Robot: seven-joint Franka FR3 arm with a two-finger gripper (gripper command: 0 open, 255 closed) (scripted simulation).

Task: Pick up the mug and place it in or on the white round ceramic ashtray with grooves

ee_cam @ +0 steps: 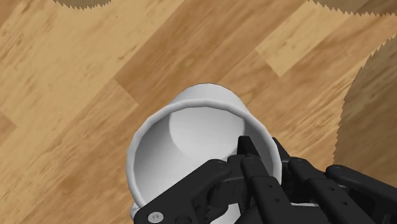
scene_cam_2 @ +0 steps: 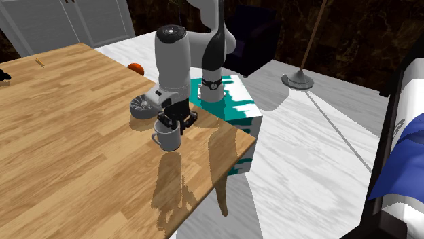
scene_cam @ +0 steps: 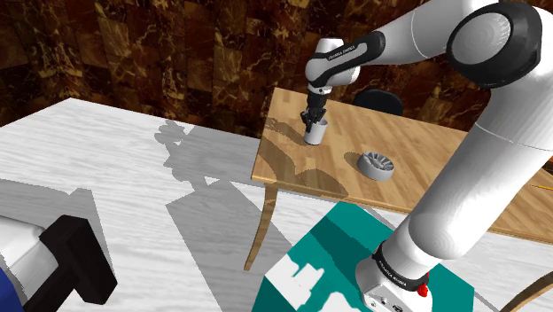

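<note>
Pinching gripper (ee_cam: 251,156): drawn narrow on the wall of the mug (ee_cam: 184,133), one finger inside the rim, one outside.
Mug: white, upright, at the wooden table's (scene_cam_2: 68,149) corner; whether it rests or hangs just clear, I cannot tell.
Lift: best straight up and level, since the thin rim hold could let it swing.
Ashtray (scene_cam: 377,166): grooved, near, toward the stand (scene_cam: 346,257); lower the mug centred over it.

Wooden table (scene_cam_2: 75,149), white marbled floor (scene_cam_2: 312,156)
</note>
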